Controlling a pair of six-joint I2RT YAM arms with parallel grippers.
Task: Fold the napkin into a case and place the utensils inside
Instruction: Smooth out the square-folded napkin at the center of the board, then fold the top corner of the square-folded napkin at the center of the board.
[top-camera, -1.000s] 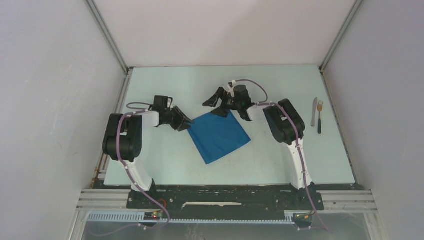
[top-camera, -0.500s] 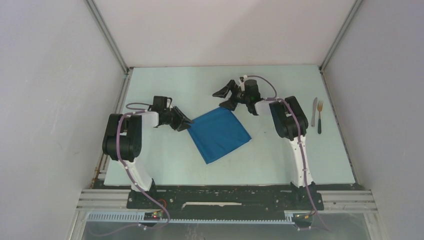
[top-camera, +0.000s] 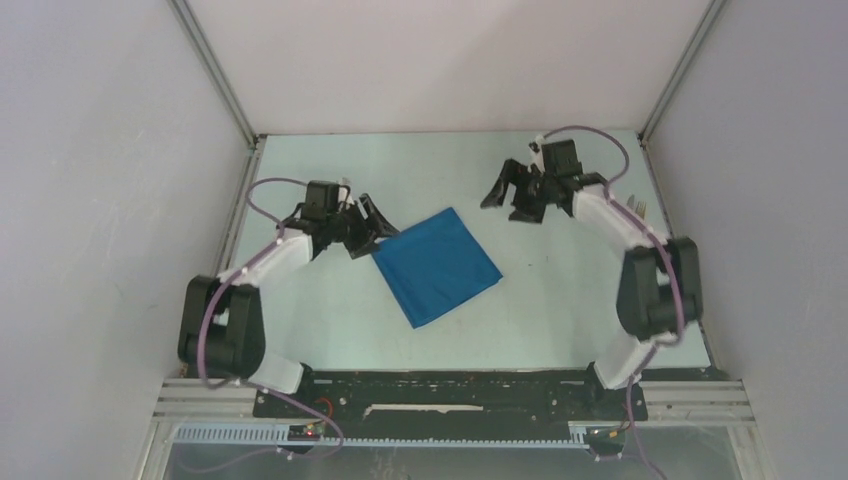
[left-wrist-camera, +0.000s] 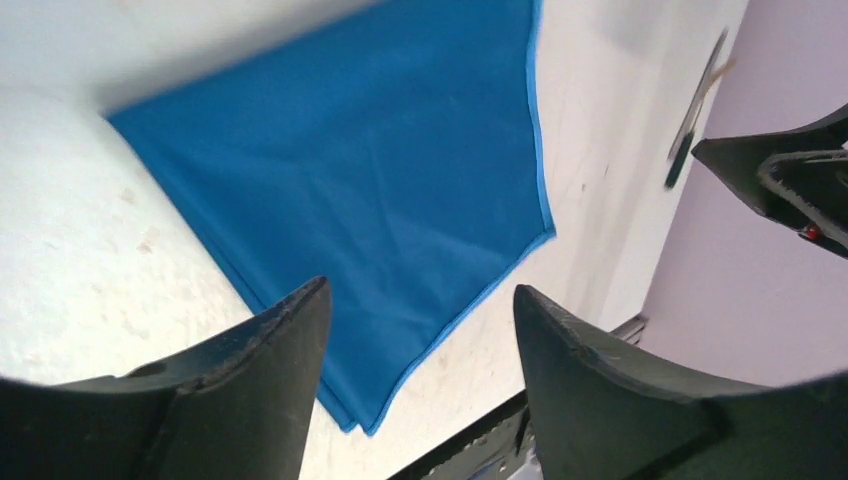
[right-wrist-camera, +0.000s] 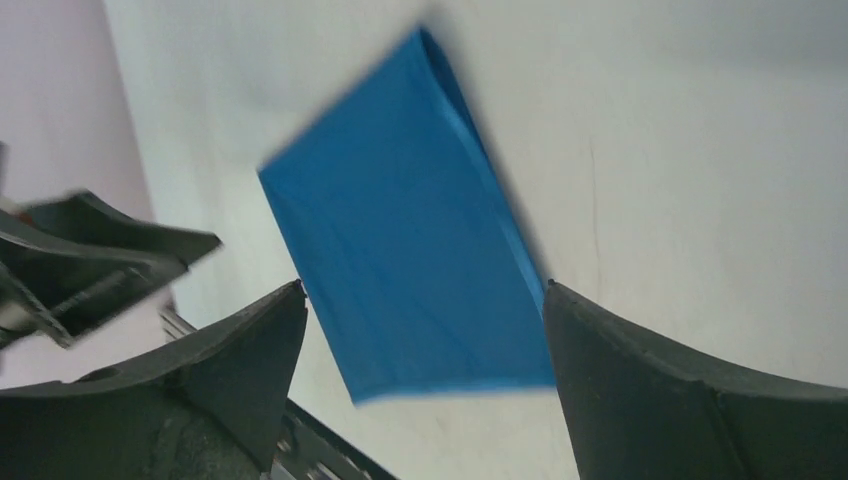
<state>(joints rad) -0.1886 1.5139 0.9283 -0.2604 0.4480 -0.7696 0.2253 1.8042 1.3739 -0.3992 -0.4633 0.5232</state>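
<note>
The bright blue napkin (top-camera: 436, 265) lies flat on the table as a folded four-sided piece, turned diagonally. It also shows in the left wrist view (left-wrist-camera: 380, 170) and the right wrist view (right-wrist-camera: 410, 260). My left gripper (top-camera: 378, 228) is open and empty, raised well above the napkin's left corner (left-wrist-camera: 420, 290). My right gripper (top-camera: 503, 205) is open and empty, raised well to the right of the napkin's far corner (right-wrist-camera: 422, 288). The utensils (top-camera: 640, 207) lie near the right edge, mostly hidden behind my right arm. The fork (left-wrist-camera: 697, 110) with its dark handle shows in the left wrist view.
The pale table (top-camera: 330, 310) is boxed in by white walls at the left, back and right. A metal frame rail (top-camera: 450, 385) runs along the near edge by the arm bases. My right forearm (top-camera: 610, 215) reaches over the right side of the table.
My right gripper has swung right and back, away from the napkin's far corner. My left gripper has let go of the left corner and opened. The napkin has stayed put.
</note>
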